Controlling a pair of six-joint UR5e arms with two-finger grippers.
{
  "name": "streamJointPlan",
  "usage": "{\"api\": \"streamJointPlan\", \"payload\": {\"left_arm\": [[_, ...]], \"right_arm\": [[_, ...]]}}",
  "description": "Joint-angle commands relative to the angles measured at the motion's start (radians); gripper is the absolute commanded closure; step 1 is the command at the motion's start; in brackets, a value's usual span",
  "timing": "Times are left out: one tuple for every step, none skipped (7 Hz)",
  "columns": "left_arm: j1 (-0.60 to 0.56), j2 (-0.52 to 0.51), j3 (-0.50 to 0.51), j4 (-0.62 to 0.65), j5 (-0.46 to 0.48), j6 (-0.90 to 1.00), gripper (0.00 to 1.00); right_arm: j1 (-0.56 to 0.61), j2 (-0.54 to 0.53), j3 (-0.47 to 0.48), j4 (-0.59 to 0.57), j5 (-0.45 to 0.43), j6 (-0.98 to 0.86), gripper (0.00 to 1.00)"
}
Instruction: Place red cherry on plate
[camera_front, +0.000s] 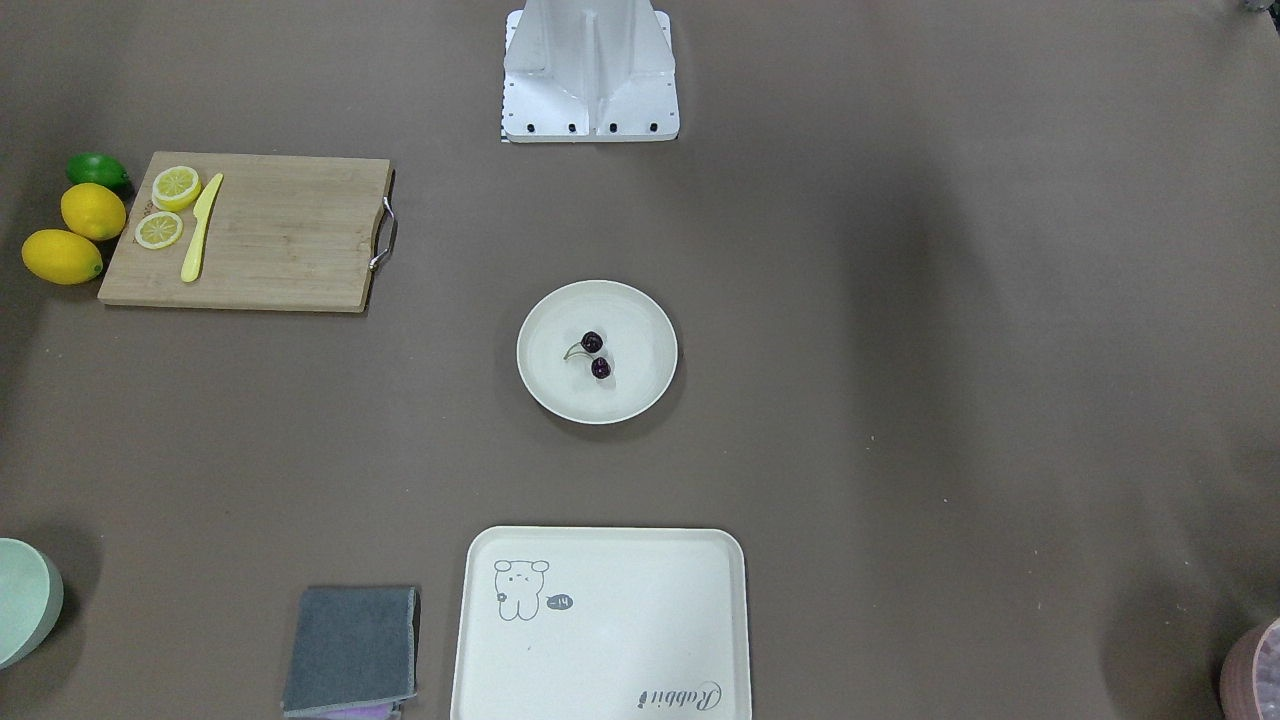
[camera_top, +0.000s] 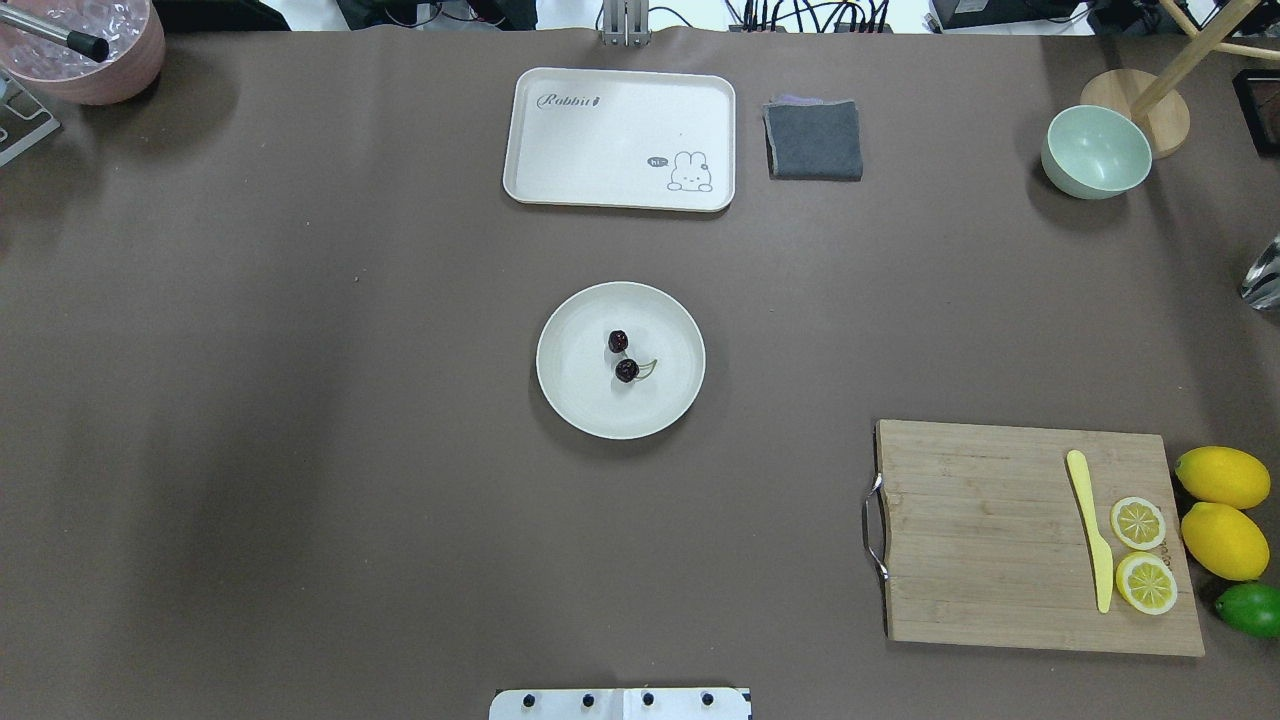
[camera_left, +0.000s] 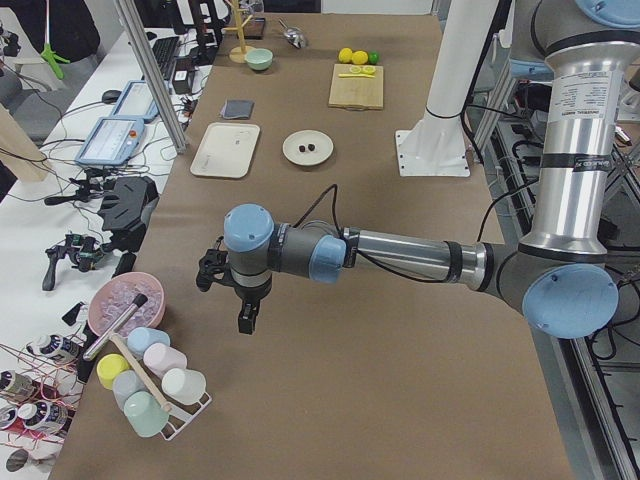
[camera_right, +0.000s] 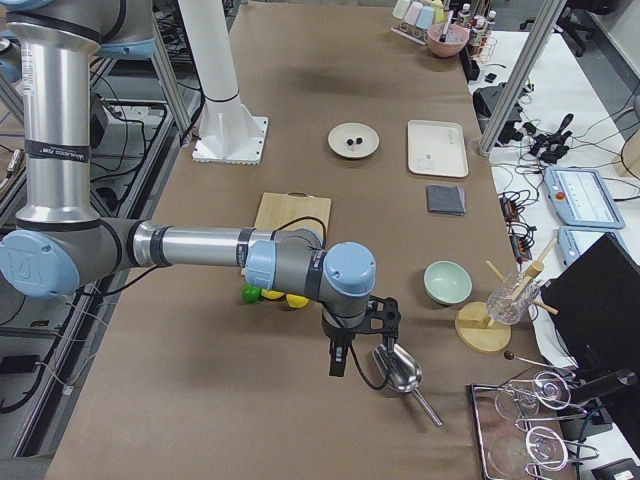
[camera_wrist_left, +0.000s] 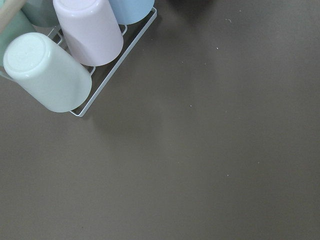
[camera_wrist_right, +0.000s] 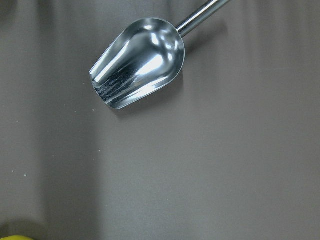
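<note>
The red cherry (camera_front: 597, 355) (camera_top: 623, 357), a pair of tiny dark glossy fruits on thin stems, lies in the middle of the round cream plate (camera_front: 645, 325) (camera_top: 575, 385) at the table's centre. No gripper is near it. My left gripper (camera_left: 245, 318) hangs over bare table far out at the left end, beside a rack of cups; only the left side view shows it, so I cannot tell its state. My right gripper (camera_right: 337, 362) hangs at the right end above a metal scoop (camera_wrist_right: 137, 62), seen only in the right side view, state unclear.
A cream rabbit tray (camera_top: 620, 138) and a grey cloth (camera_top: 813, 140) lie beyond the plate. A pale green bowl (camera_top: 1095, 152) stands at the far right. A cutting board (camera_top: 1030, 535) carries a yellow knife and lemon slices, with lemons (camera_top: 1222, 510) and a lime beside it.
</note>
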Motion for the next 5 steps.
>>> {"api": "streamJointPlan", "payload": {"left_arm": [[0.0, 0.0, 0.0, 0.0, 0.001, 0.001, 0.02], [0.0, 0.0, 0.003, 0.0, 0.001, 0.001, 0.02], [0.0, 0.006, 0.003, -0.002, 0.001, 0.003, 0.02], [0.0, 0.006, 0.005, -0.002, 0.001, 0.003, 0.02], [0.0, 0.01, 0.003, -0.002, 0.001, 0.004, 0.02]], "right_arm": [[0.0, 0.001, -0.002, 0.0, 0.001, 0.001, 0.0], [0.0, 0.001, -0.002, 0.002, 0.007, 0.001, 0.0], [0.0, 0.001, -0.002, 0.002, 0.007, 0.001, 0.0], [0.0, 0.001, -0.002, 0.002, 0.007, -0.001, 0.0], [0.0, 0.001, -0.002, 0.002, 0.007, -0.001, 0.0]]}}
